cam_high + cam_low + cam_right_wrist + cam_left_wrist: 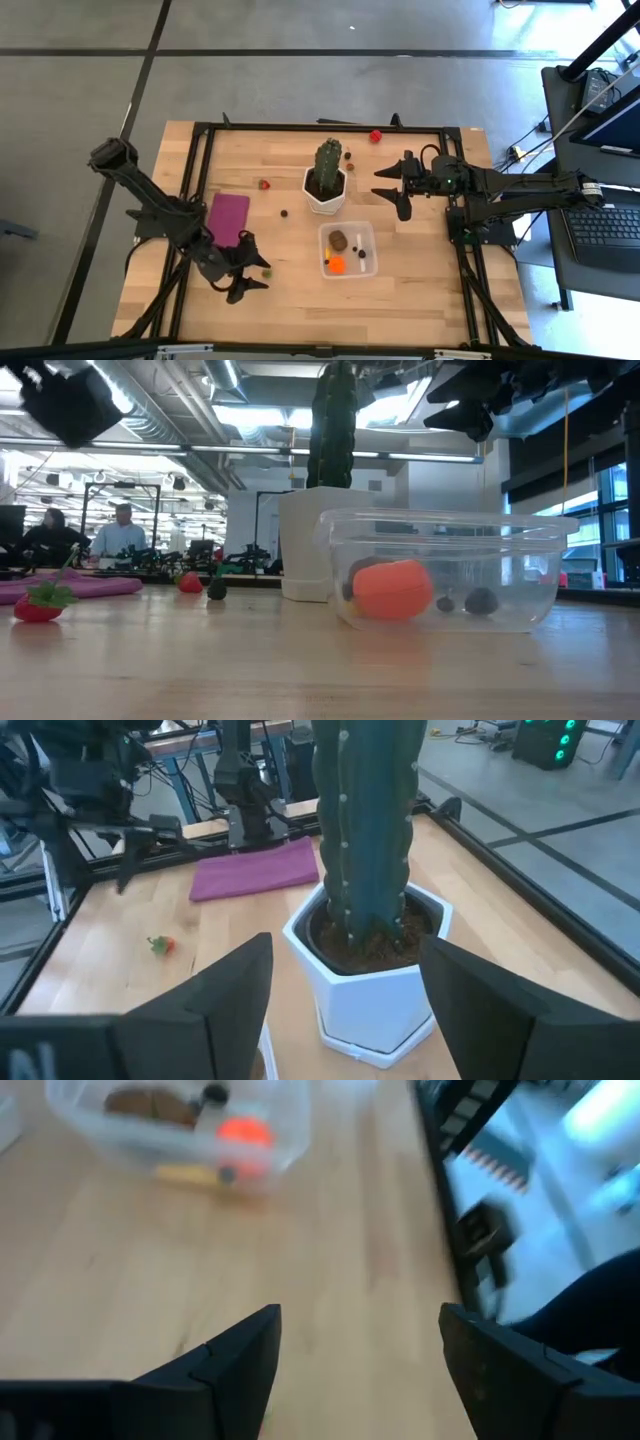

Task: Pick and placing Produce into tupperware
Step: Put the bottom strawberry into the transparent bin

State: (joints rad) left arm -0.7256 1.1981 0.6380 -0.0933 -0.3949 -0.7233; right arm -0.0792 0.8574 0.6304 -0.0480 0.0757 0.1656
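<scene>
Table [420, 300]: light wood top in a black frame. Both arms are over it.

Left arm comes in from the left edge. Left gripper [252, 268] sits near the front, just in front of the magenta cloth [228, 218]. Fingers [235, 1365] spread wide, nothing between them, bare wood in the gap. One small red-and-green produce piece [267, 271] lies on the wood right by the fingertips.

Right arm reaches in from the right. Right gripper [391, 187] hangs just to the right of the cactus, clear of the table. Fingers [225, 1000] wide apart, empty; the wrist view looks through the gap at the pot.

Cactus [328, 162]: green, upright in a white pot [326, 195], mid-table, just behind the container.

Tupperware [347, 250]: clear, low-walled, rounded corners, front of centre, apart from the pot and well right of the left gripper. Inside: orange piece [337, 264], brown piece [340, 239], a thin yellow piece [326, 259], a couple of small dark ones [481, 601]. Low view shows the orange one resting against the near wall.

Loose produce outside the container:
- red strawberry [265, 184] left of the pot, behind the cloth
- small dark piece [284, 212] between cloth and pot
- red piece [375, 136] at the back edge, right of the cactus
- small dark and brown bits [349, 156] behind the pot, too small to identify

Two people [118, 530] show at benches in the far room.
</scene>
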